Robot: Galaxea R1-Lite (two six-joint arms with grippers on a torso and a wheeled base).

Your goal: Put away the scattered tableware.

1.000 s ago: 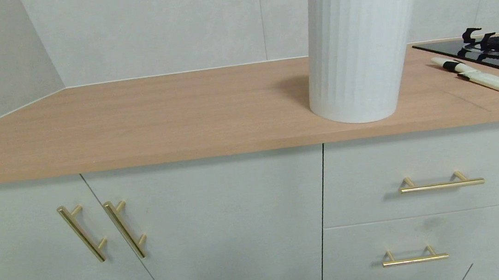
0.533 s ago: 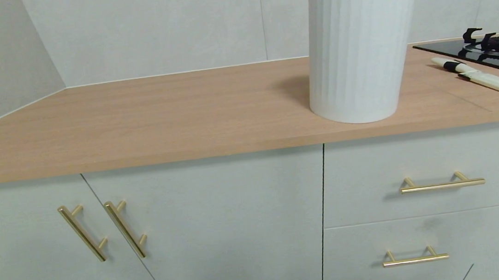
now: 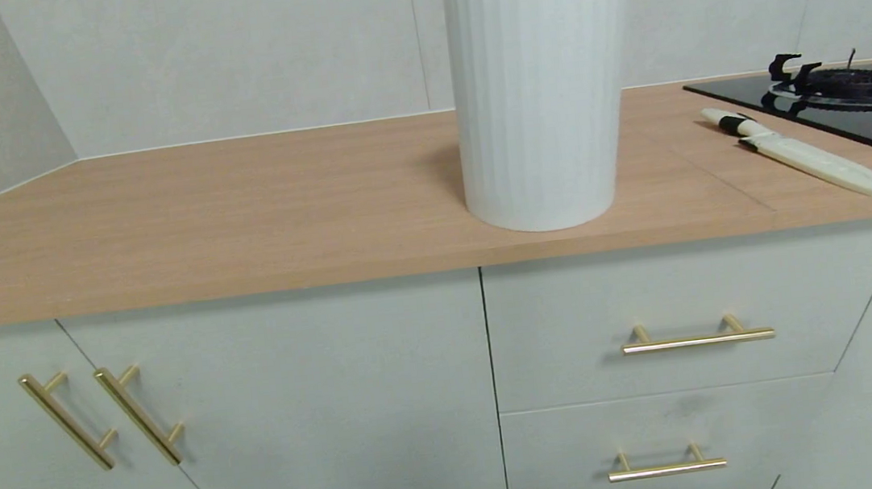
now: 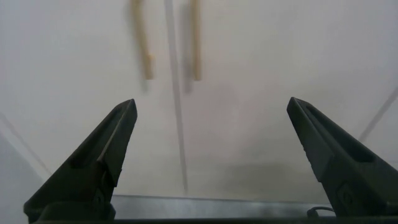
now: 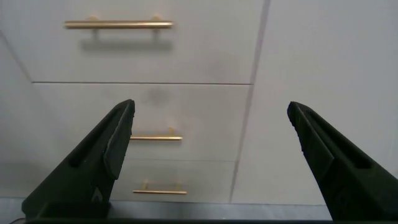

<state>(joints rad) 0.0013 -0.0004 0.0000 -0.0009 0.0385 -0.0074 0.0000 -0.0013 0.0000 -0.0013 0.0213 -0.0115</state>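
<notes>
— Position of the tableware?
— One cream knife (image 3: pixel 795 156) with a black band lies flat on the bench (image 3: pixel 198 213), at the right of the head frame. It is just beside the black hob (image 3: pixel 834 101) and apart from the tall white ribbed container (image 3: pixel 538 96) standing upright at centre.
— State of the jaws?
— Left jaws are spread wide, holding nothing, and face the cabinet doors (image 4: pixel 249 124) with paired gold handles (image 4: pixel 142 43). Right jaws are likewise spread and unloaded, facing the drawer fronts (image 5: pixel 205 112).
</notes>
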